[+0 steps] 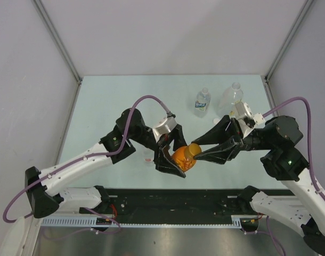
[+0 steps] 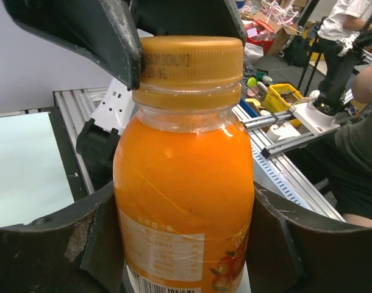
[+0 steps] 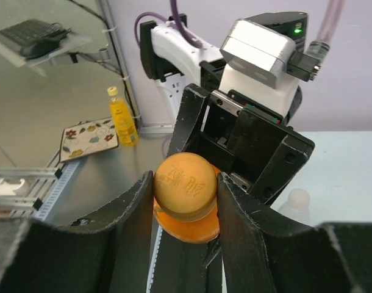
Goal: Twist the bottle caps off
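The small orange bottle (image 1: 181, 159) is held off the table, lying tilted with its neck towards the right. My left gripper (image 1: 176, 156) is shut on its body, one finger on each side; the left wrist view shows the bottle (image 2: 183, 183) filling the space between the jaws. My right gripper (image 1: 196, 150) is shut on its orange-brown cap (image 1: 193, 150), and the right wrist view shows the cap (image 3: 185, 185) pressed between both fingers. The cap (image 2: 191, 64) sits on the neck. The blue-labelled bottle (image 1: 202, 102) and the large clear bottle (image 1: 230, 97) stand further back, caps on.
A small clear bottle with a white cap (image 3: 299, 199) lies on the table below the grippers, faintly seen from above (image 1: 147, 156). Metal frame posts stand at the table's back corners (image 1: 72, 69). A black rail (image 1: 168, 200) runs along the near edge.
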Robot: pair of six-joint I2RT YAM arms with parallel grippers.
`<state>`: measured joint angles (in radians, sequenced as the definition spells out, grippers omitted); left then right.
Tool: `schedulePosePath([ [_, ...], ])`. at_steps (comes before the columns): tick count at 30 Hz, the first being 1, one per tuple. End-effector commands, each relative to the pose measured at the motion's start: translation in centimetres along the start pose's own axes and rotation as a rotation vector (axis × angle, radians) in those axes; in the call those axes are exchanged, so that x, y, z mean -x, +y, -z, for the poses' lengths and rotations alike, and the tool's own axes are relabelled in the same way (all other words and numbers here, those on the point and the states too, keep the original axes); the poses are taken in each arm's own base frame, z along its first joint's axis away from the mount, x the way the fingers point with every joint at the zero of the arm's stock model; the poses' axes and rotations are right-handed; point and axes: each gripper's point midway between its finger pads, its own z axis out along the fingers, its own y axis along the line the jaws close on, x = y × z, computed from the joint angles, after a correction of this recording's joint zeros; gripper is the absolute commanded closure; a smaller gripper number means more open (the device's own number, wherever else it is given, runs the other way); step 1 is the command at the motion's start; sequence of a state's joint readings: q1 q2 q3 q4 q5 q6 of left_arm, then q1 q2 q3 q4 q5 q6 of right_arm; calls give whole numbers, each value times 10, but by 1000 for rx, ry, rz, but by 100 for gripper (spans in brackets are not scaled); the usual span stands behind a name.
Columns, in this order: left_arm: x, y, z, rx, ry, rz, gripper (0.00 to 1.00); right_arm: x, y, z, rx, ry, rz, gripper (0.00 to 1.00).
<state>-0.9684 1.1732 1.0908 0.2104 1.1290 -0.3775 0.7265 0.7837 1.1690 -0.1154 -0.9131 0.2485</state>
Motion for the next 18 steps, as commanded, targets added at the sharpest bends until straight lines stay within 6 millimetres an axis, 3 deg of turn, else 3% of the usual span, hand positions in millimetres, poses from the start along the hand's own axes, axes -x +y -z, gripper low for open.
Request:
schedulePosePath([
  [1, 13, -21, -1, -107, 1, -96, 100, -6, 16, 2, 146, 46, 6, 100],
  [12, 9, -19, -3, -130, 16, -88, 100, -20, 28, 10, 275, 113, -8, 100],
  [18, 11, -13, -3, -108, 17, -92, 100, -22, 21, 13, 241, 118, -17, 100],
])
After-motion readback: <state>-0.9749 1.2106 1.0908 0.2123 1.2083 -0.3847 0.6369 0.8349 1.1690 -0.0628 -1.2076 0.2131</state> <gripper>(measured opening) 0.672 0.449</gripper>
